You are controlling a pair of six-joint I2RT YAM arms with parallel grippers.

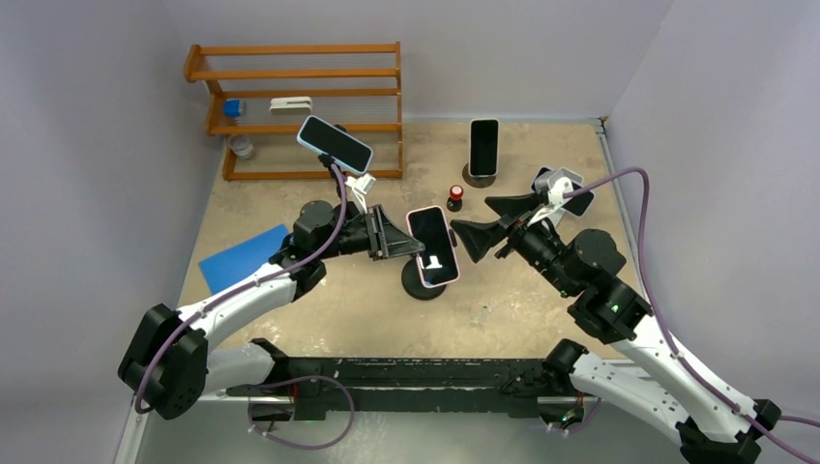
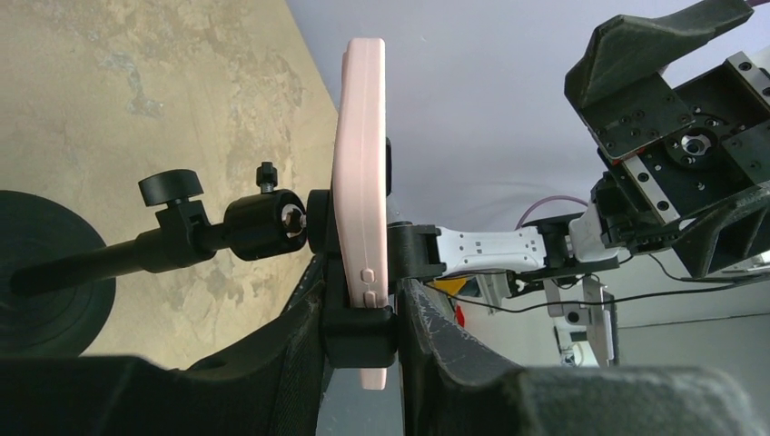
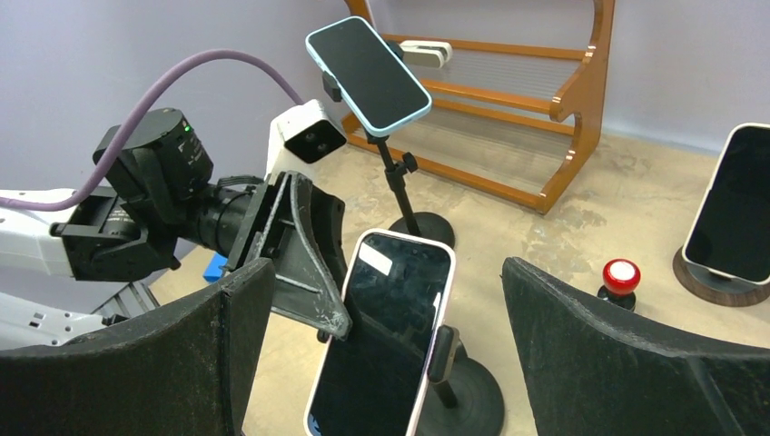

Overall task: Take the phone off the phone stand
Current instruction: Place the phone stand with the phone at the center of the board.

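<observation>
The phone point(image 1: 431, 245) sits at the centre of the overhead view, still seated in the clamp of its stand point(image 1: 423, 282). The removal has not happened: the phone has yet to be pulled out of the cradle and carried off.

It is a slim slab with rounded corners, glossy black glass in front and a smooth pale pink case around the edge. The stand is black, with a thin rod, a ball joint with small knobs and a flat round base.

The left gripper point(image 1: 401, 237) has its jaws slightly open at the phone's left edge, beside the cradle arm. The right gripper point(image 1: 481, 224), just right of the phone, stands wide apart and holds nothing. Both have wedge-shaped black fingers point(image 3: 590, 363) with a rough, grainy surface. Underneath lies a mottled tan table point(image 1: 541, 155).
</observation>
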